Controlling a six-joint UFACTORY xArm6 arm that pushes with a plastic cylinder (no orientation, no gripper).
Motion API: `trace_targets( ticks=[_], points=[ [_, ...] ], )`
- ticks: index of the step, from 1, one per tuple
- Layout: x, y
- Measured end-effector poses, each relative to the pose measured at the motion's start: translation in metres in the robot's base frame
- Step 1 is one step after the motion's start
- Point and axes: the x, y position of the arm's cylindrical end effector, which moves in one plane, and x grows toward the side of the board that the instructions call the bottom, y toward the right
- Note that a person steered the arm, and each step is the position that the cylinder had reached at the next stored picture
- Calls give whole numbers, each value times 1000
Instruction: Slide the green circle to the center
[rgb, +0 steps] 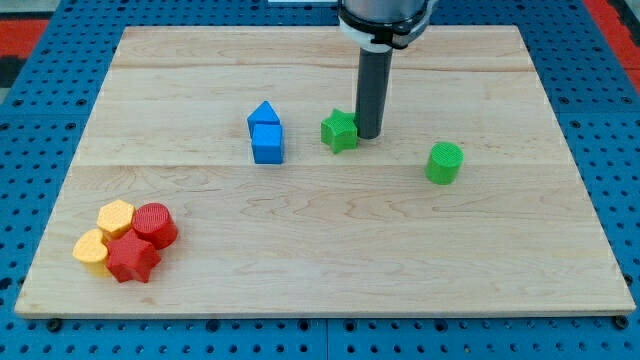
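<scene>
The green circle (444, 163), a short cylinder, stands right of the board's middle. My tip (368, 135) is down on the board to its left and slightly higher in the view, well apart from it. The tip sits right beside a green star-shaped block (339, 131), at that block's right side, touching or nearly touching it.
A blue triangular block (264, 114) and a blue cube (268, 144) sit together left of the green star. At the bottom left, two yellow blocks (115, 217) (92, 249), a red cylinder (154, 225) and a red star-like block (132, 259) are clustered. The wooden board (320, 290) lies on a blue pegboard.
</scene>
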Motion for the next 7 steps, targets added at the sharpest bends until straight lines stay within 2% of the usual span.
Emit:
trace_targets(
  ticks=[3,4,6,7],
  points=[
    [0,-48],
    [9,-19],
    [88,7],
    [91,62]
  ],
)
